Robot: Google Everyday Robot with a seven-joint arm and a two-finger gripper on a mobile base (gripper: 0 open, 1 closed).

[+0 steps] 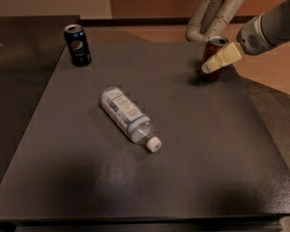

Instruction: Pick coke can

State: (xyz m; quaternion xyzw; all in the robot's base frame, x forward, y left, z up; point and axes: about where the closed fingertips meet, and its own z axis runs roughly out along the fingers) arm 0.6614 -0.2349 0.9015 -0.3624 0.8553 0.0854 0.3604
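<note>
On the table (pixel 63 178), a dark blue Pepsi can (pixel 78 45) is seen at ten o'clock and a clear bottle (pixel 128 117) lies near the centre. The coke can (pixel 211 51), red with a silver top, stands upright at two o'clock and is crossed by the gripper (pixel 218 62). Whether the gripper is closed on it cannot be told.

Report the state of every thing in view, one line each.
coke can: upright, at the far right of the table, tool against it.
Pepsi can: upright, far left, untouched.
plastic bottle: lying on its side, white cap on.
tool: at the coke can, reaching in from the right.
</note>
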